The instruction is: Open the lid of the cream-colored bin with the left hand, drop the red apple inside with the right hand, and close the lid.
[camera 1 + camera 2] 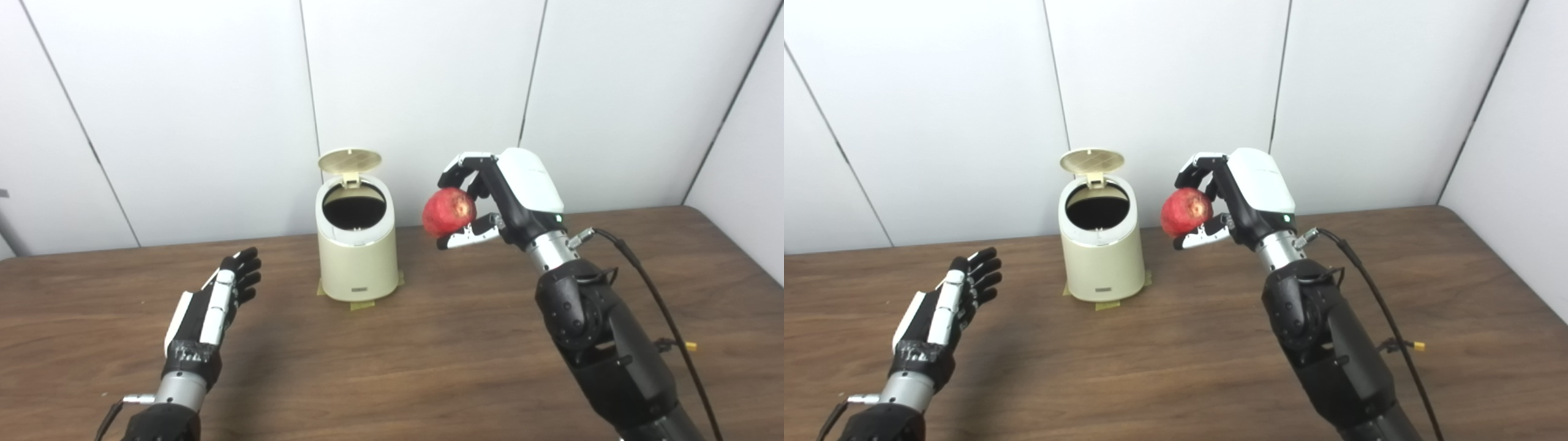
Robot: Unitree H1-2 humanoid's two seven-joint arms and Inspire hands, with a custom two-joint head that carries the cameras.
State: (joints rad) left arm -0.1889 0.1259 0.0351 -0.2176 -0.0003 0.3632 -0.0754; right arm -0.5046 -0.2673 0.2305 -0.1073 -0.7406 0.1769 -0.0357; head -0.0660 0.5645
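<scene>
The cream-colored bin (357, 257) stands on the wooden table near the back wall, taped down at its base. Its round lid (350, 160) is flipped up and the dark inside shows. My right hand (499, 199) is shut on the red apple (449, 212) and holds it in the air just right of the bin's rim, level with the opening. My left hand (214, 300) is open and empty, fingers straight, above the table to the left of the bin and apart from it.
A black cable (649, 288) runs from my right wrist down over the table's right side. The brown table (429, 355) meets white wall panels right behind the bin.
</scene>
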